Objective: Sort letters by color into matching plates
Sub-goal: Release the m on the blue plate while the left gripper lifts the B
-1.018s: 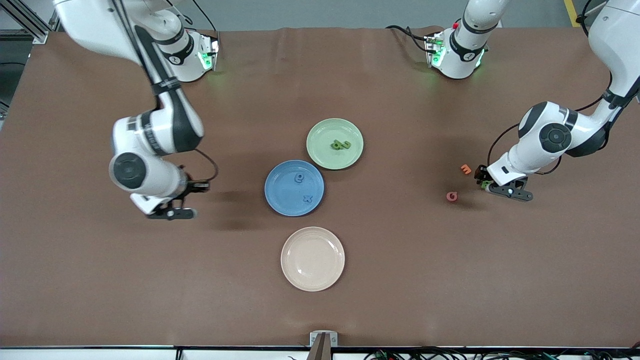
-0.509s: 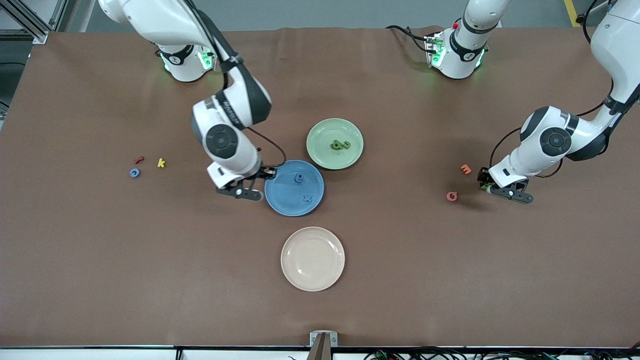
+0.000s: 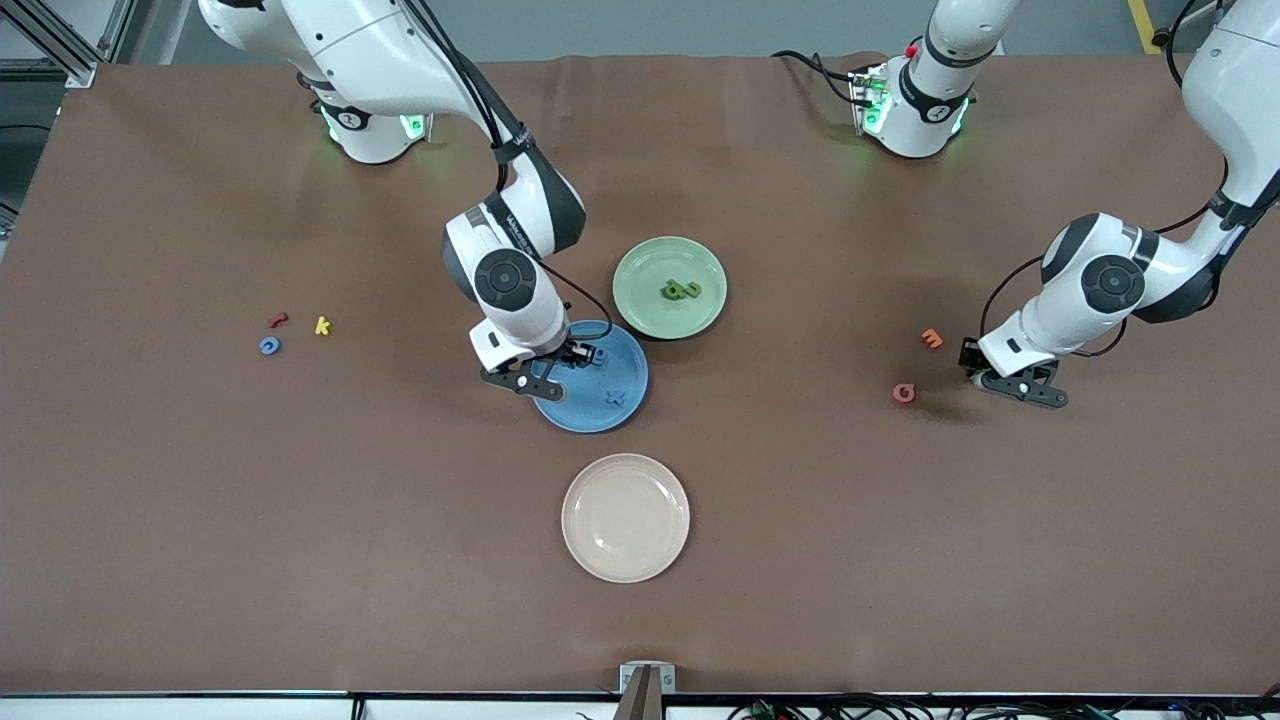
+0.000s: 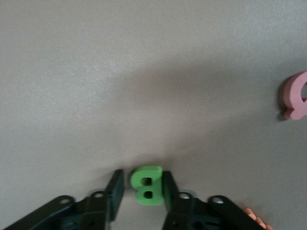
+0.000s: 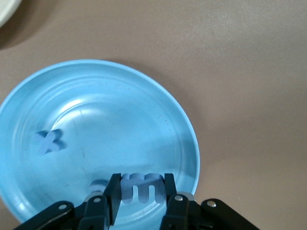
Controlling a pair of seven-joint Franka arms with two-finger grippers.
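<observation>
brown worktop (image 3: 900, 560), plain and unpatterned. blue plate (image 3: 620, 405) with blue letters, pale green plate (image 3: 645, 265) with darker green letters (image 3: 681, 290), cream-beige plate (image 3: 625, 517). bright green letter (image 4: 146, 185) between black fingers; elsewhere a red (image 3: 277, 320), a yellow (image 3: 322, 325), an orange (image 3: 932, 339) and a pink letter (image 4: 296, 96).

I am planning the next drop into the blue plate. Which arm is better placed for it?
The right arm. Its tool holds a blue letter m directly over the blue plate. The left tool is down at the table toward its own end, closing around a green letter B.
</observation>
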